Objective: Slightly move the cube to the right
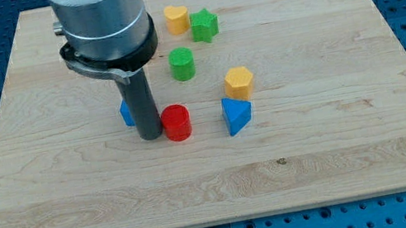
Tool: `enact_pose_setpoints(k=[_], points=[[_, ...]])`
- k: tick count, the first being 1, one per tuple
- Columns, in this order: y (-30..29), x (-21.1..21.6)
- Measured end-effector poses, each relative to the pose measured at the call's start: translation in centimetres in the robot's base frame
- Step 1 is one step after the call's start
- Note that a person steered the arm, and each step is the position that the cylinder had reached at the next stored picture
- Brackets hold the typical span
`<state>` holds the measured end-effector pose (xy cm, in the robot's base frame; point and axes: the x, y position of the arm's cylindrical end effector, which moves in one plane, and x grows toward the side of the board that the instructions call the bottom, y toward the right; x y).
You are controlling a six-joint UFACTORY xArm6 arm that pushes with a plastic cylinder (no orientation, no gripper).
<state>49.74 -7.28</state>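
Observation:
A blue block (127, 113), likely the cube, sits left of the board's middle, mostly hidden behind my rod. My tip (152, 136) rests on the board just to the right of and slightly below that blue block, touching or nearly touching it. A red cylinder (177, 122) stands right next to the tip on its right side.
A blue triangular block (236, 115) lies right of the red cylinder. An orange hexagonal block (238, 82) is above it. A green cylinder (182, 64), a green star (204, 25) and a yellow heart-like block (176, 19) sit toward the view's top. The wooden board (343, 148) lies on a blue pegboard.

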Motion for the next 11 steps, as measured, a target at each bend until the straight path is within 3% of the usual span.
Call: enact_pose_setpoints(k=[3,5,7,8,9,10,11], points=[[1.2,0.7],[-2.1,6.0],[-3.2,7.5],[-5.4,5.6],[-8.2,1.0],[-8.0,-3.7],[-5.9,-5.1]])
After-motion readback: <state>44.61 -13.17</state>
